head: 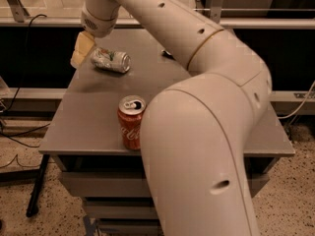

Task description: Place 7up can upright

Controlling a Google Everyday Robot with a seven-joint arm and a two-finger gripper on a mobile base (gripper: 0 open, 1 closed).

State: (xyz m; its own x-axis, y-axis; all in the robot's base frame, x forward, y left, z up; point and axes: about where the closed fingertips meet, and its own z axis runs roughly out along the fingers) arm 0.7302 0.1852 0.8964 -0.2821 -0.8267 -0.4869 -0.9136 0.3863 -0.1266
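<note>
**7up can flat on its side, gripper near one end**

Nearest the camera is the big white arm. Its elbow fills the front of the view and hides a good chunk of the grey table. Just beside the arm stands the red Coca-Cola can, upright near the table's front edge. I'll use that as the reference for everything else.

Beyond the Coke can, well apart from it and a touch toward picture-left, is the 7up can. It lies on its side, so the job isn't done yet. Its long axis runs roughly across the view, and a round end faces picture-right. I can't say if that end is the top or the base.

Further out from the Coke can, by the table's far picture-left corner, is the gripper. It's near the 7up can's other end. Honestly can't tell whether it's open or closed, or whether it has any hold on the can.

So the key bit is that the can stretches away from the gripper, back toward the Coke can's side. My guess is that standing it up needs a grab across the body, not end-on. It's round too, so a nudge could roll it.
</note>
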